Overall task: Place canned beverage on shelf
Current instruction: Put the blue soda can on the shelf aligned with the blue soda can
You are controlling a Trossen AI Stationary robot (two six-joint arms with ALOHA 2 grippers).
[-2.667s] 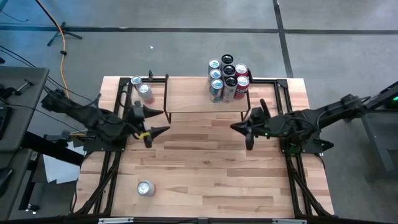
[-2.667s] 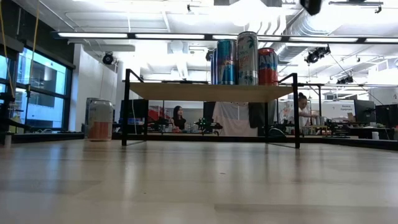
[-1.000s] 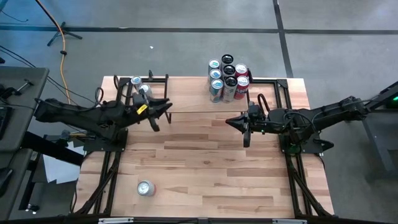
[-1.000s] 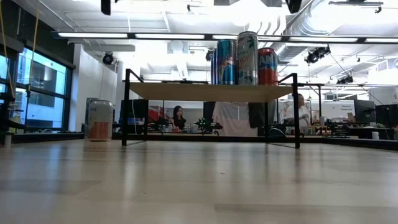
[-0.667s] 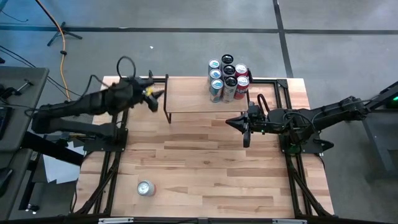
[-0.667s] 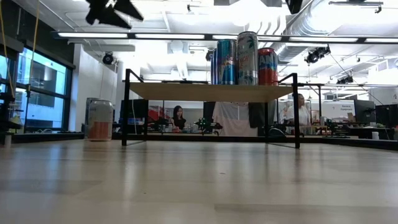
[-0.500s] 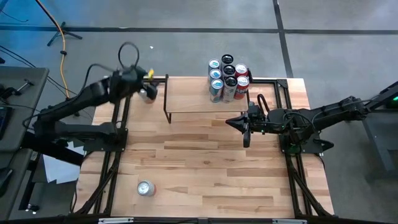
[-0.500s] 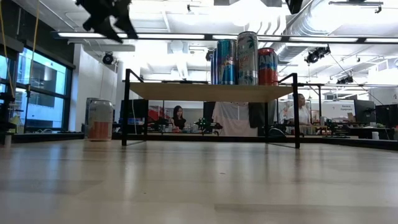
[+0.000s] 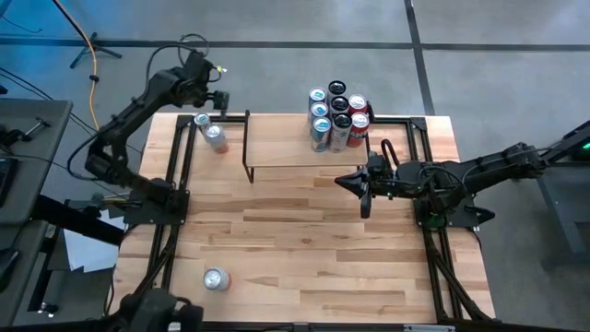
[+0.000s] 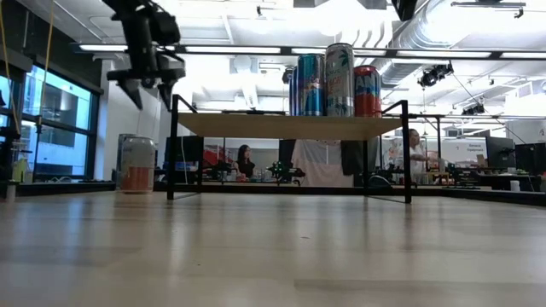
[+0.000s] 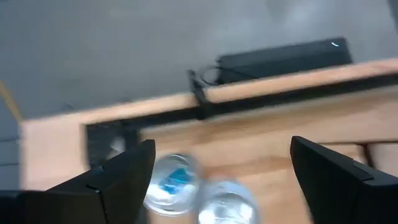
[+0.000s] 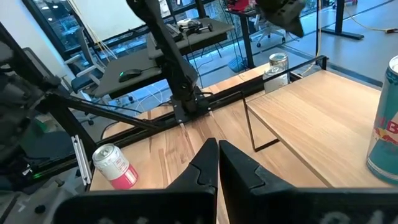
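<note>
Your left pincer [image 9: 211, 76] is hanging spread wide and empty above the worktop's [image 9: 304, 240] far left corner, right over the two cans [image 9: 209, 131] that are standing there touching each other, just beside the shelf's [image 9: 286, 143] left end. Your right pincer [image 9: 354, 184] is waiting closed and empty off the shelf's near right corner.

Seven more cans [image 9: 336, 114] are already crowding the shelf's far right corner, and one can [image 9: 216, 278] is standing near the worktop's near left corner, well apart from everything.

The risk, as I judge it, is the pair itself: because they are touching, a finger coming down between them is likely to shove the neighbour or tip it off the worktop's edge. A finger could also catch the shelf's black leg [image 9: 245, 148]. Coming down off-centre could pinch a rim and topple the can.
</note>
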